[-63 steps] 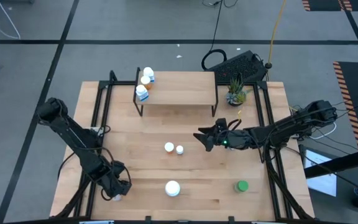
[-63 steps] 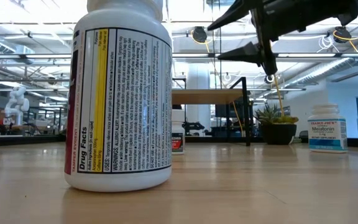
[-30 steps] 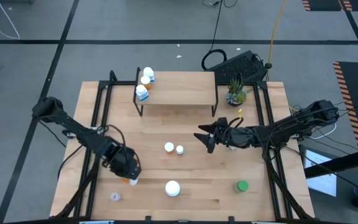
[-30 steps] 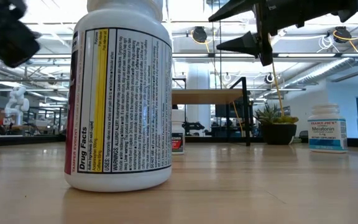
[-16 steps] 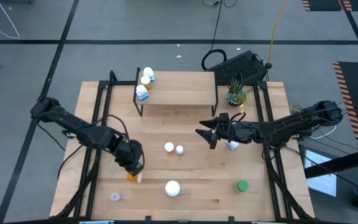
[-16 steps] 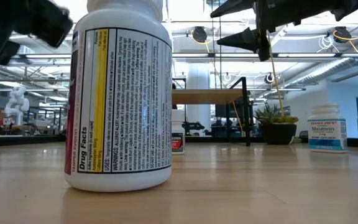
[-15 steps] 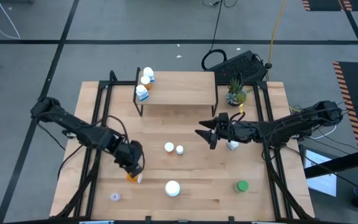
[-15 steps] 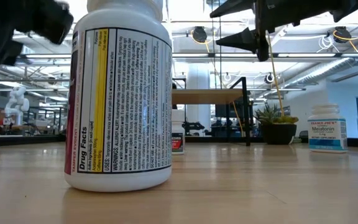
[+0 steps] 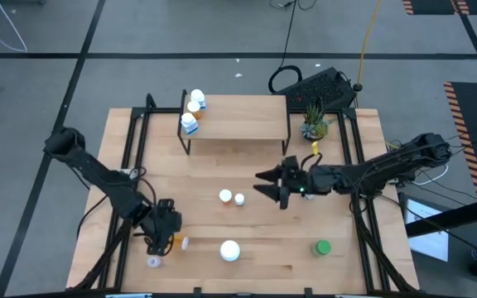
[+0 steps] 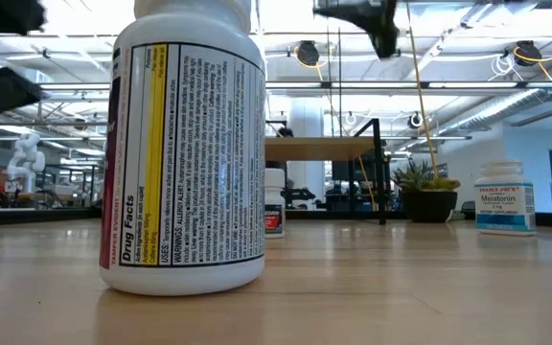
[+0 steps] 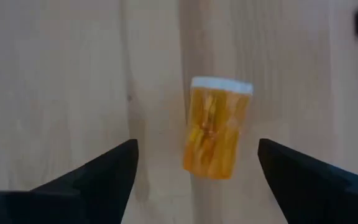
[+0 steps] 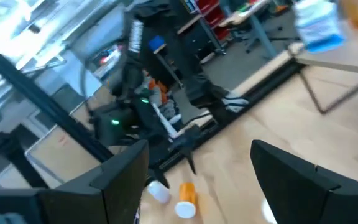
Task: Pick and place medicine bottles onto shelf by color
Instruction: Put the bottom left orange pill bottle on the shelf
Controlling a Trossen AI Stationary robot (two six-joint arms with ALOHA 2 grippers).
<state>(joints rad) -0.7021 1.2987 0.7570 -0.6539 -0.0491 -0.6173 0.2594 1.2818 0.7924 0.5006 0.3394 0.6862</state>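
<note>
Inspection of my left gripper (image 9: 161,234), lower left of the high view: fingers spread wide and holding nothing, as the left wrist view confirms, with the orange bottle (image 11: 215,128) lying on its side on the bare wood between and beyond my two fingertips, white cap pointing away from me. In the high view that bottle (image 9: 176,243) lies just right of the gripper, near a small pale-capped bottle (image 9: 152,262) at the lower edge of the table (image 9: 346,248). My right gripper (image 9: 272,185) hangs open at centre frame, above the boards, empty. The shelf (image 9: 247,117) stands at upper centre with three bottles grouped at its left end (image 9: 192,110); two small white-capped bottles (image 9: 231,197), a large white-capped one (image 9: 229,249) and a green-capped one (image 9: 323,247) wait on the table. Risks as I judge them: a round bottle on its side will likely roll if one finger touches first; closing off-centre near the cap could squirt it out; descending too far would drive my fingertips into the wood; a wide sweep might knock the pale-capped neighbour.
</note>
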